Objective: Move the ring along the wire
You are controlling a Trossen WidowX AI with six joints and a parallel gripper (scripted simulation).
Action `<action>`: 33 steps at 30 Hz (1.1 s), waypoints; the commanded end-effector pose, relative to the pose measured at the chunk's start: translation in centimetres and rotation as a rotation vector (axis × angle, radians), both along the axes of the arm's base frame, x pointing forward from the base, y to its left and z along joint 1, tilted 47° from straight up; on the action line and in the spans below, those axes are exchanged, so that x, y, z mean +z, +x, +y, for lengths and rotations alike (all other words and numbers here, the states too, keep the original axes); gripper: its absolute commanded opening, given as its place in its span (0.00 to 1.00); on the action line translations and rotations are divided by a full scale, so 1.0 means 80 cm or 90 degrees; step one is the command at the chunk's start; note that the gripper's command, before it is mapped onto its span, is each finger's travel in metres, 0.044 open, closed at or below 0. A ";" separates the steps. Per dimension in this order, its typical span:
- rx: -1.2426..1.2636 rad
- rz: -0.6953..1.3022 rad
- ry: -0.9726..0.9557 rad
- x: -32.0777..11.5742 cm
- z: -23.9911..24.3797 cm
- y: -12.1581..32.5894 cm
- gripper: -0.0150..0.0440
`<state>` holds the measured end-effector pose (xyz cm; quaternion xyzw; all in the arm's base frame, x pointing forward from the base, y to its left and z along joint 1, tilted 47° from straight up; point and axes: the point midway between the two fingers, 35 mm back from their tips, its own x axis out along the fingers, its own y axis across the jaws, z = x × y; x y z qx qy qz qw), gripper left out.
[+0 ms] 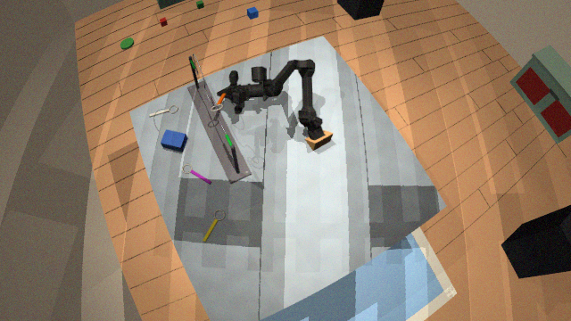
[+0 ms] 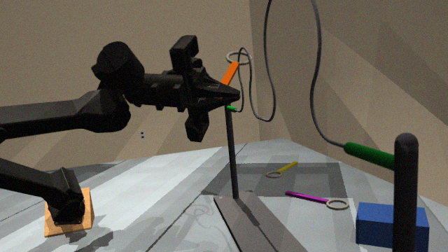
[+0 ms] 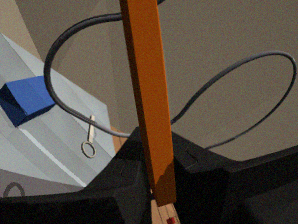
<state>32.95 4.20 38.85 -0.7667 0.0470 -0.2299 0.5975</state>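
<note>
Exterior view: top of the wire (image 2: 319, 38) cut off by upper edge; near post (image 2: 406, 196) runs out below, hiding part of blue block (image 2: 374, 222). Wrist view: ring outside frame; orange handle (image 3: 149, 100) cropped above.

The ring (image 1: 218, 104) (image 2: 227, 57) is a thin, pale grey hoop, lying nearly level up at the narrow bend of the wire (image 1: 221, 129) (image 2: 319, 38) (image 3: 48, 75). The wire appears to pass through it; I can't tell whether they touch. Its straight, flat-sided orange handle (image 1: 221, 99) (image 2: 230, 73) (image 3: 150, 100) slants down into my tool (image 1: 219, 94) (image 2: 239, 94) (image 3: 148, 132), clamped between the fingers. The dark grey wire winds in tall bends between two upright dark posts, with a green sleeve at each end.
</note>
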 end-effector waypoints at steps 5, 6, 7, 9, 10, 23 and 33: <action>-0.007 -0.007 -0.120 0.013 0.006 -0.001 0.00; -0.008 -0.009 -0.135 0.015 0.007 -0.001 0.00; -0.009 -0.010 -0.151 0.017 0.008 -0.002 0.00; -0.011 -0.013 -0.181 0.021 0.010 -0.002 0.00; -0.012 -0.014 -0.197 0.023 0.011 -0.002 0.00; -0.025 -0.032 -0.393 0.046 0.030 -0.005 0.00; -0.035 -0.044 -0.524 0.056 0.044 -0.007 0.00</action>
